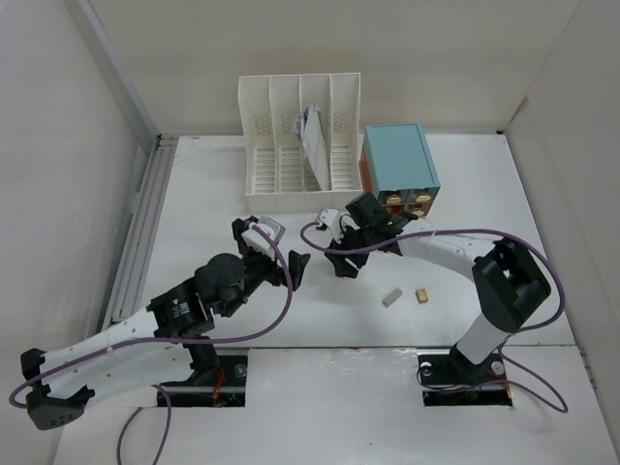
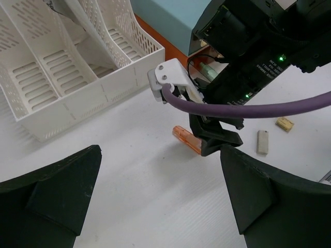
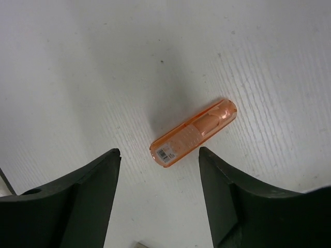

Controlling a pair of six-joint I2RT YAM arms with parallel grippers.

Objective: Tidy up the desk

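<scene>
we start at the right hand (image 3: 158, 151), which hangs over the desk (image 1: 504, 208) with its fingers spread and nothing held. an orange tube (image 3: 194, 133) lies flat between and below the fingers, touching neither. we judge the hand is lined up to close more along the tube's length than across its narrow width, as the tube sits at an angle to the gap, so the grip may land nearer its labelled end.

the left hand (image 2: 160, 152) is wide open and empty too. it hovers high in front of the file rack (image 1: 300, 136) and faces the tube, probably keeping out of the way.

in front of the file rack, further out than the tube, lie two small blocks (image 1: 391, 297). a teal drawer box (image 1: 399, 167) stands just beside the rack, and a slanted sheet (image 1: 315, 143) leans in one of the rack's slots.

the desk spreads under all of this, out from the file rack at its far side. it is white and flat with faint streaky grain and small specks, and a grey rail (image 1: 140, 228) runs along the edge off the rack's end.
</scene>
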